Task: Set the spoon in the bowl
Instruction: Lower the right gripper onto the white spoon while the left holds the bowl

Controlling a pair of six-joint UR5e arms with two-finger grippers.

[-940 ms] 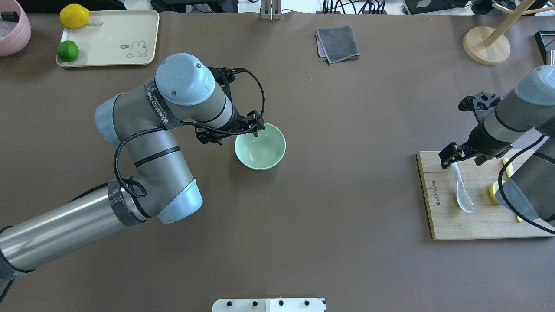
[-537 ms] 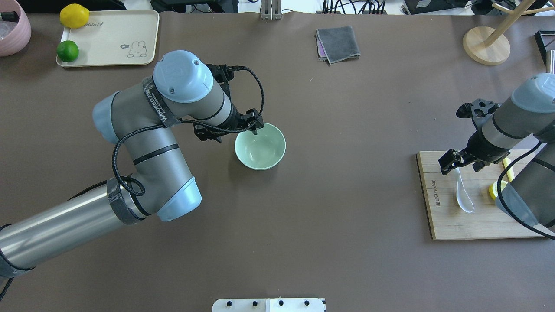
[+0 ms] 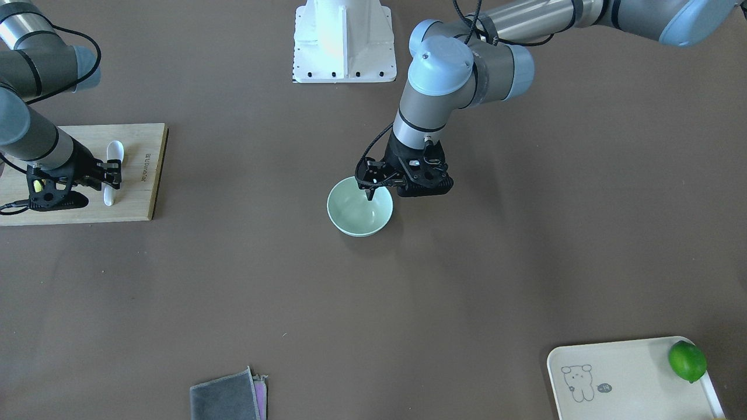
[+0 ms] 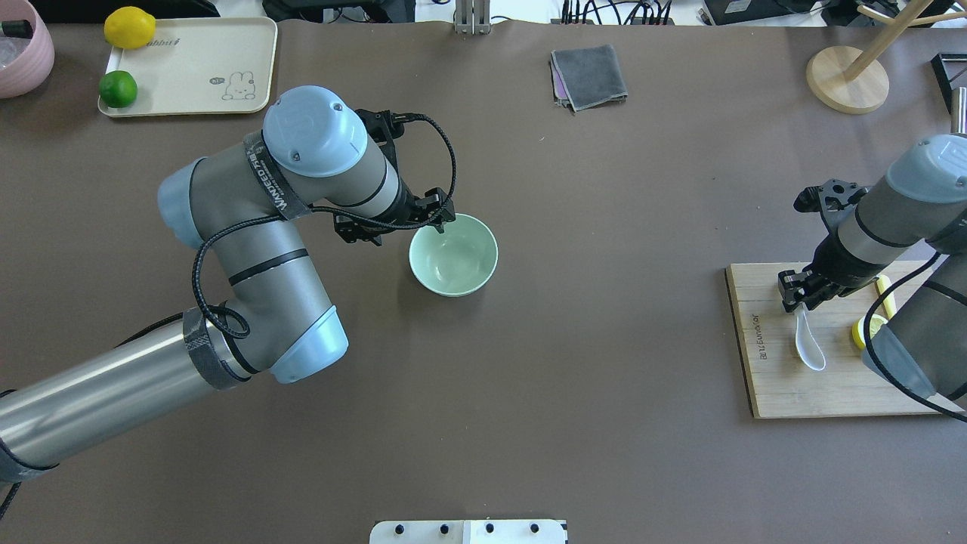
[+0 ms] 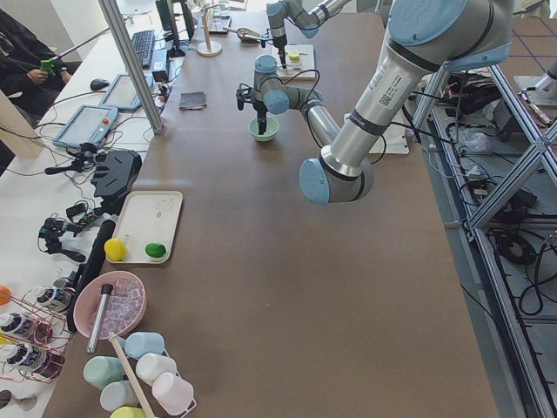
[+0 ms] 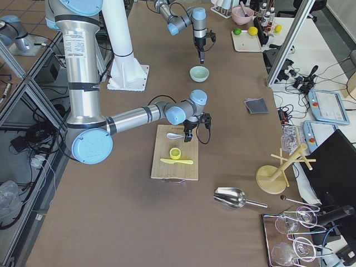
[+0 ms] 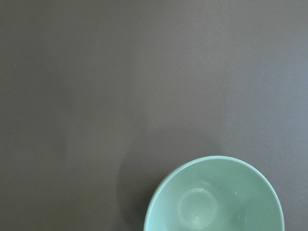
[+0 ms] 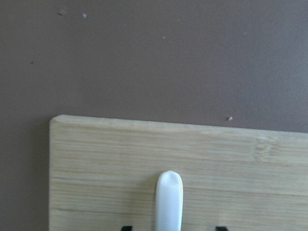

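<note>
The white spoon [image 4: 807, 341] lies on the wooden cutting board [image 4: 763, 378] at the right, handle pointing away from the robot. My right gripper [image 4: 793, 291] is low over the handle's end. In the right wrist view the handle tip [image 8: 169, 197] lies between the two fingertips [image 8: 126, 228], which stand apart, so the gripper is open. The mint-green bowl [image 4: 453, 257] stands empty mid-table. My left gripper [image 4: 446, 219] is open and empty, and hovers just above the bowl's rim on the robot's left. The bowl also shows in the left wrist view [image 7: 216, 202].
A yellow knife [image 4: 884, 295] and a yellow round piece [image 4: 861, 331] also lie on the board. A grey cloth [image 4: 589, 75] lies at the far middle. A cream tray [image 4: 196, 68] with a lemon and a lime is far left. A wooden stand [image 4: 846, 79] is far right.
My right gripper has come down and closer to the spoon's handle end. My left arm has shifted slightly. The bowl and spoon have not moved.
</note>
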